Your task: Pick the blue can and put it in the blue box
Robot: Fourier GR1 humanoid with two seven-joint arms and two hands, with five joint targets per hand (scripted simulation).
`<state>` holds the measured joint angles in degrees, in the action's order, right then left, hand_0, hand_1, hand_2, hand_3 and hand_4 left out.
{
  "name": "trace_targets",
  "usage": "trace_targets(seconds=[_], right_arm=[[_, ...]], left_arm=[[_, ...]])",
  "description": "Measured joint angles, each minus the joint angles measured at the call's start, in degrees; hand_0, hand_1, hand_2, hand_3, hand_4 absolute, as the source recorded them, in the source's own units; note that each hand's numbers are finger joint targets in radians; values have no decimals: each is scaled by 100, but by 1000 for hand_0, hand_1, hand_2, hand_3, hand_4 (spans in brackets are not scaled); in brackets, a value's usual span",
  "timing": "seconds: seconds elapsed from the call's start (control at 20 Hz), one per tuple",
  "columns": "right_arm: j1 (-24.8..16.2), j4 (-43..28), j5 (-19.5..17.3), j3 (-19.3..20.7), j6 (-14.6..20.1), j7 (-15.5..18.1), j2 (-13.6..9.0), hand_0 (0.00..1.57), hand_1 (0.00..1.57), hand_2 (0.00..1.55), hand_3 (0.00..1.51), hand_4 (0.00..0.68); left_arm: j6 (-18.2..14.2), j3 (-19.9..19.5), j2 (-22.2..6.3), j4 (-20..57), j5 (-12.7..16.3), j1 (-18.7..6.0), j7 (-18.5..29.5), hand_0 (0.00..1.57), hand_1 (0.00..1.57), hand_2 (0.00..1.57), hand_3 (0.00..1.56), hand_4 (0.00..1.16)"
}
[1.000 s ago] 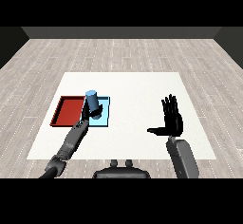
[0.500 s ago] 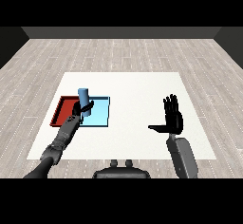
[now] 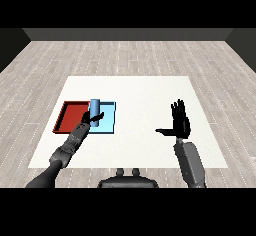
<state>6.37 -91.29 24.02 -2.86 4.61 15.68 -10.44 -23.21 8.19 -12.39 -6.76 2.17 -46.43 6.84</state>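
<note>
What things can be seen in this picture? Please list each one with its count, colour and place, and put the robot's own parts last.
table: one, white, middle of the wooden floor.
red tray: one, red, left part of the table.
blue tray: one, light blue, touching the red tray's right side.
blue can: one, light blue, upright over the blue tray's left part, held.
left robot hand: one, black, curled round the can.
right robot hand: one, black, raised over the table's right part, fingers straight, holding nothing.
</note>
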Motion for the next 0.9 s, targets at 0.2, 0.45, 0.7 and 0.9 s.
trace_targets(seconds=[0.2, 0.45, 0.7, 0.9], right_arm=[[-7, 134, 73, 75, -138, 113, 32, 0, 0, 0, 0, 0], [-4, 255, 0, 70, -172, 268, 109, 0, 0, 0, 0, 0], [-10, 225, 38, 58, -225, 283, 202, 0, 0, 0, 0, 0], [-28, 208, 165, 181, -368, 279, 140, 0, 0, 0, 0, 0]], left_arm=[[109, 12, 112, 210, -77, -61, -140, 1571, 1571, 1480, 0, 699], [362, 1, 151, 398, -126, -168, -427, 0, 0, 0, 0, 588], [25, 15, 235, 371, -203, -147, -375, 0, 0, 0, 0, 0], [-554, -210, 221, 180, -34, -14, -22, 0, 0, 0, 0, 0]])
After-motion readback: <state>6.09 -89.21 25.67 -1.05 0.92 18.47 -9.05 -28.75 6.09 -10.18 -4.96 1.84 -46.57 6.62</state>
